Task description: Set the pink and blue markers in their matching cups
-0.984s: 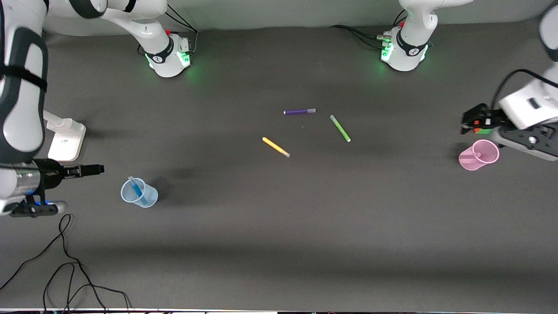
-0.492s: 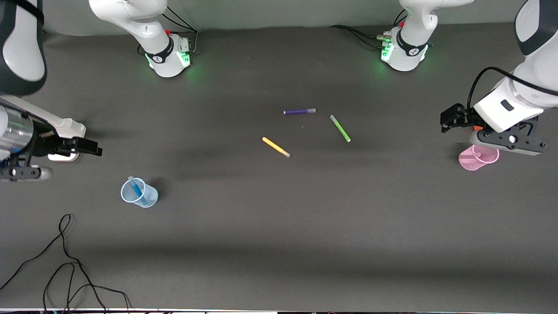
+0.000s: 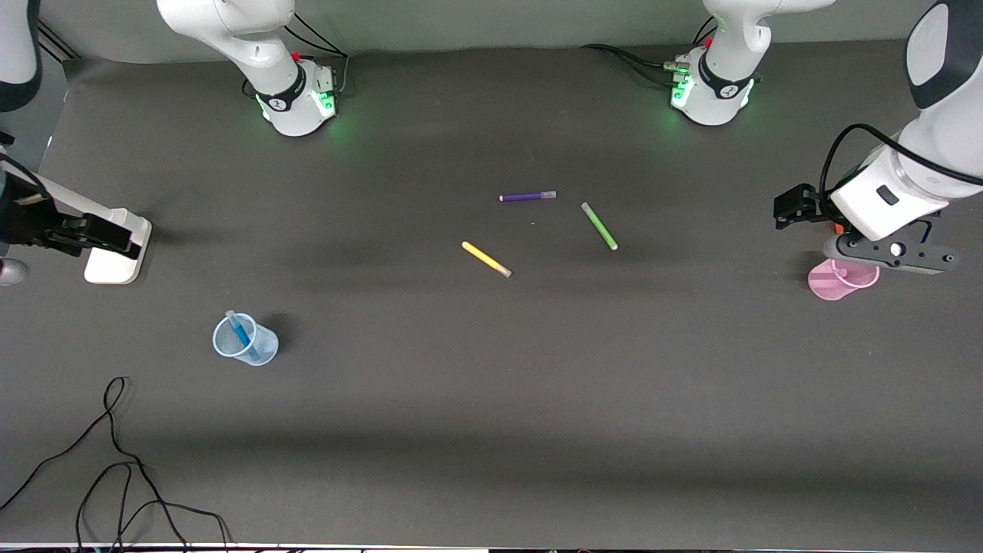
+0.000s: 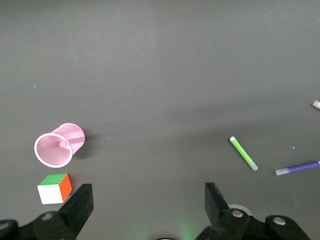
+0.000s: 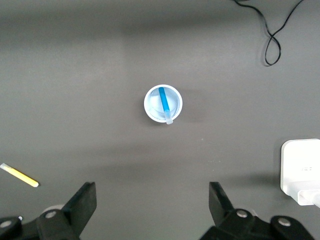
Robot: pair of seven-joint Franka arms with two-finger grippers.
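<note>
The pale blue cup [image 3: 244,339] stands upright near the right arm's end, with the blue marker [image 3: 241,332] leaning inside it; both show in the right wrist view [image 5: 163,104]. The pink cup [image 3: 831,283] stands near the left arm's end, partly hidden by the left hand. The left wrist view shows the cup [image 4: 59,145] with the pink marker's end [image 4: 63,144] inside. My left gripper [image 3: 785,209] is open and empty over the table beside the pink cup. My right gripper [image 3: 123,240] is open and empty over a white adapter.
Purple pen [image 3: 528,197], green pen [image 3: 599,226] and yellow pen [image 3: 486,259] lie mid-table. A colour cube [image 4: 54,187] sits beside the pink cup. The white adapter [image 3: 114,265] is at the right arm's end. A black cable [image 3: 115,461] loops near the front edge.
The right gripper has drawn away from the blue cup to over the white adapter. The left gripper has shifted slightly away from the pink cup. Cups and pens have not moved.
</note>
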